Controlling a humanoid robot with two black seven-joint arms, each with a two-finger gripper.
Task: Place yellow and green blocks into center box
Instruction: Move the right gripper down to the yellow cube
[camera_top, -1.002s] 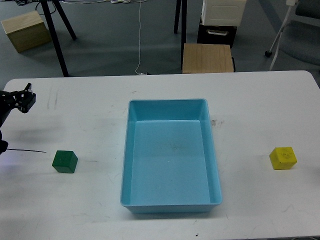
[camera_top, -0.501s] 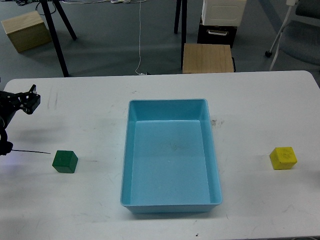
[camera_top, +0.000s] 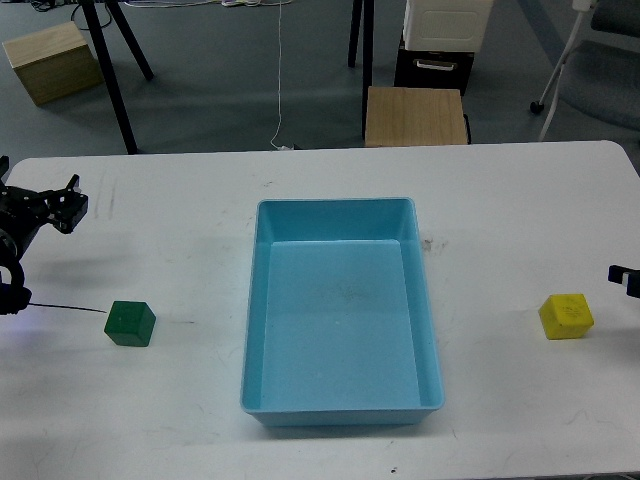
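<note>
A green block (camera_top: 130, 323) sits on the white table (camera_top: 520, 200), left of the blue box (camera_top: 342, 405). A yellow block (camera_top: 566, 316) sits on the table, right of the box. The box stands in the middle and holds nothing. My left gripper (camera_top: 70, 203) is at the far left edge, beyond and left of the green block and well apart from it; its two fingers stand apart and hold nothing. Only a dark tip of my right gripper (camera_top: 625, 279) shows at the right edge, just beyond and right of the yellow block.
A thin black cable (camera_top: 60, 306) sticks out from my left arm towards the green block. Beyond the table's far edge are a wooden stool (camera_top: 415, 116), black stand legs (camera_top: 115, 80) and a chair base (camera_top: 560, 70).
My left gripper has moved a little to the right and towards me, nearer the green block. The tip of my right gripper has come into view at the right edge. The blocks have not moved.
</note>
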